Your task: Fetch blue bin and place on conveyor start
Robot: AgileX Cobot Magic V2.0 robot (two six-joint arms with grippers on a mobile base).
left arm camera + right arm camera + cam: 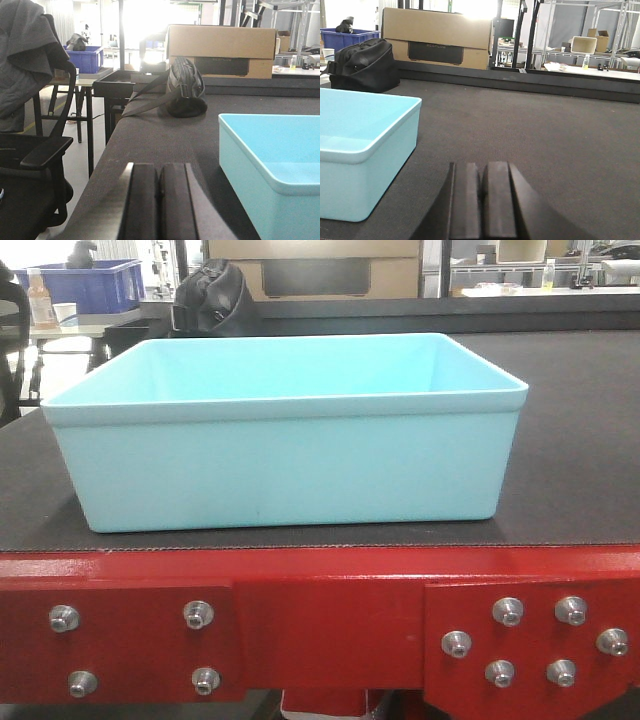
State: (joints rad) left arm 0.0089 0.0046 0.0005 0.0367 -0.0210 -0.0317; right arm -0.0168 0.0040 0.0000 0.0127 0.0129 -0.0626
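The pale aqua blue bin (pixel 285 435) rests upright and empty on the black belt, just behind the red bolted frame plate of the conveyor start (pixel 320 625). In the left wrist view the bin (pixel 272 170) stands to the right of my left gripper (pixel 159 172), which is shut with nothing in it and hovers over the belt. From the right wrist the bin (pixel 362 145) appears at the left, apart from my right gripper (pixel 481 172), which is also shut and empty. Neither gripper shows in the front view.
A black bag (pixel 185 87) lies on the belt beyond the bin, with a cardboard box (pixel 440 37) behind it. Left of the conveyor stand a black office chair draped with a jacket (pixel 30 100), a dark tray table (pixel 112 82) and a dark blue crate (pixel 85 285).
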